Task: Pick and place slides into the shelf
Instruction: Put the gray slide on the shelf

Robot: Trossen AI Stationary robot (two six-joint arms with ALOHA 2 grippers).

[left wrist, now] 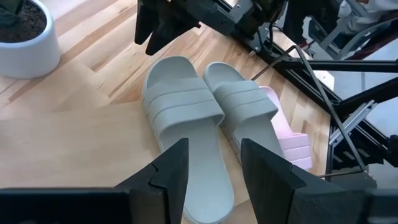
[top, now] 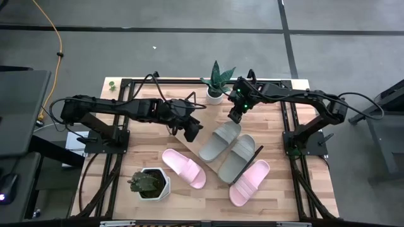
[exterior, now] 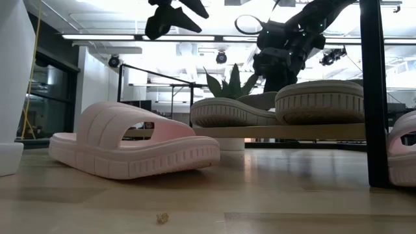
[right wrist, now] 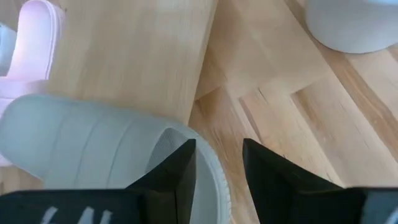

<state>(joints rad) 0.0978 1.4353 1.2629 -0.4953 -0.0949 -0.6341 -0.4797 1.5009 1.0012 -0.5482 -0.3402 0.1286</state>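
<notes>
Counting shelved: two light grey foam slides [top: 218,143] [top: 238,155] on the flat light-wood shelf [top: 208,123].
Left: two pale pink foam slides [top: 184,168] [top: 249,182] on the bench [top: 315,189].
Left gripper [top: 191,130]: apart, empty.
Right gripper [top: 235,117]: apart, empty.

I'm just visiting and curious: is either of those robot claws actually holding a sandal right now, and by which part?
Nothing is held. The left gripper and the right gripper both hang open above the grey slides on the shelf, touching neither.
</notes>
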